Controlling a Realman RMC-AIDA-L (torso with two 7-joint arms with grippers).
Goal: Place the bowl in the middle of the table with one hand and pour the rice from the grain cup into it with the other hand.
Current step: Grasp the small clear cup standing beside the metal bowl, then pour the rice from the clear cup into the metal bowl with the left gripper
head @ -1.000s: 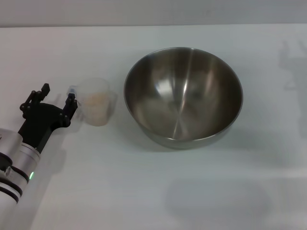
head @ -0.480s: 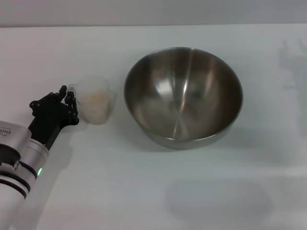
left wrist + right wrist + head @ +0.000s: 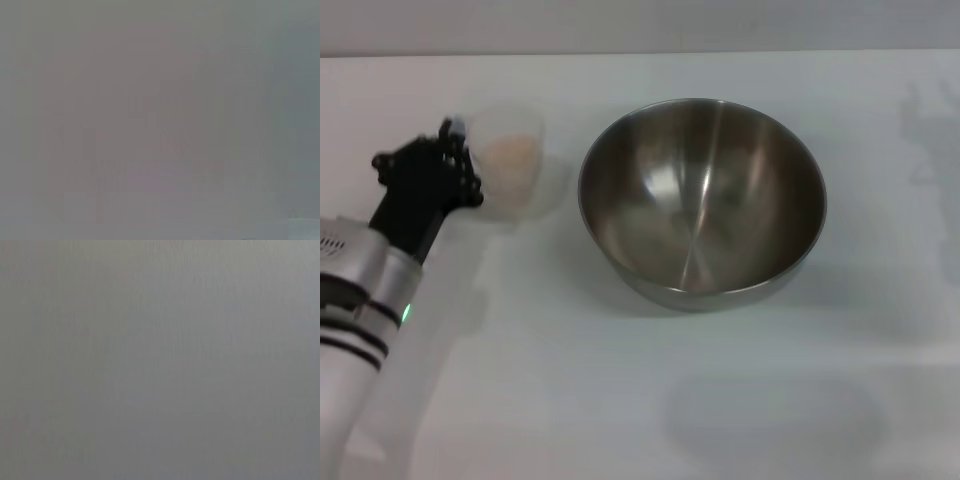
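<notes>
No legible text, label, brand, number or sign anywhere: none on the bowl (image 3: 702,200), the grain cup (image 3: 510,160), the table (image 3: 650,400) or the left arm; both wrist views blank grey.

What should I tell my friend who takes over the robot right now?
Left tool: shut on the cup, holding it by the handle, to the bowl's left.
Right tool: not in view.
Cup: upright, rice inside.
Bowl: near the middle of the table, nothing in it.
Done: bowl placed, cup gripped.
Left: carry the cup over the bowl and tip the rice in.
</notes>
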